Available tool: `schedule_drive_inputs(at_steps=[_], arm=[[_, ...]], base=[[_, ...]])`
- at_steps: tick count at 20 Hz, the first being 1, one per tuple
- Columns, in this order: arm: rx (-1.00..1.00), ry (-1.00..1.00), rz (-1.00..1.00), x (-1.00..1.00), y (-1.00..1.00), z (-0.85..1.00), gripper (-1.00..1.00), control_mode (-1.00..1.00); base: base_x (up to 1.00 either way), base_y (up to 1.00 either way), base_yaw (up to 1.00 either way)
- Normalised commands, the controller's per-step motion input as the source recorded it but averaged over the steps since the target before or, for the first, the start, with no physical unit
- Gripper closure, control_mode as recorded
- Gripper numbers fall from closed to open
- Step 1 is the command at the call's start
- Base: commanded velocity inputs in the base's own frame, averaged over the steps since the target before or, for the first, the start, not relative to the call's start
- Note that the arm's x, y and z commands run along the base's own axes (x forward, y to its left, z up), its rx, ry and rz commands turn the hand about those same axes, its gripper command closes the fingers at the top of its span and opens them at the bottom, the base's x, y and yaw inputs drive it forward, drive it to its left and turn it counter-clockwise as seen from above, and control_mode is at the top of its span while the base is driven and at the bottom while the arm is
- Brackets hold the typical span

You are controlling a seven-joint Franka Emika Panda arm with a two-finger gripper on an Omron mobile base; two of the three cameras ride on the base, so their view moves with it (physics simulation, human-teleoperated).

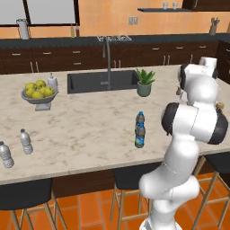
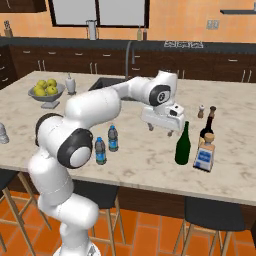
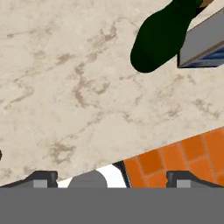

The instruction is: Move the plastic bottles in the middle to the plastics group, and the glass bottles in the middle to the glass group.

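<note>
Right now the hand (image 2: pixel 160 128) hangs above the marble surface (image 2: pixel 145 160) with its jaws spread wide and nothing between them; in the hand view its two dark fingertips (image 3: pixel 41 178) stand far apart at the bottom, over the edge of the surface and the orange floor tiles (image 3: pixel 183 157) below.

Just to the right of the hand in the right base view, the green wine bottle (image 2: pixel 183 145) stands upright on the surface, apart from the hand. It sits just beside the dark bottle with a tan label (image 2: pixel 207 127) and the squat clear bottle with a blue label (image 2: pixel 204 156), which stand together near the front right part of the surface. In the hand view the green bottle (image 3: pixel 162 35) shows from above as a dark shape at the top, next to the grey and blue side of the squat bottle (image 3: pixel 203 46).

The two blue-capped plastic bottles (image 2: pixel 106 144) stand upright close together near the front edge in the middle of the surface, well apart from the glass bottles; the left base view shows them (image 1: pixel 140 130) one behind the other.

The two pale water bottles (image 1: pixel 15 148) stand at the far left front of the surface. A bowl of lemons (image 1: pixel 39 92) sits further back on the left, and a potted plant (image 1: pixel 144 82) stands by the sink (image 1: pixel 101 81).
</note>
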Motion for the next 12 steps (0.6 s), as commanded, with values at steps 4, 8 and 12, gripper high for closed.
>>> schedule_drive_inputs(at_steps=[4,8,12], arm=[[-0.06,0.00,0.20,-0.53,1.00,-0.02,-1.00,-1.00],[-0.07,0.00,0.22,-0.36,1.00,0.00,-1.00,-1.00],[-0.08,-0.04,0.25,-0.07,1.00,0.00,-1.00,-1.00]], base=[[0.00,0.00,0.00],[0.00,0.00,0.00],[0.00,0.00,0.00]])
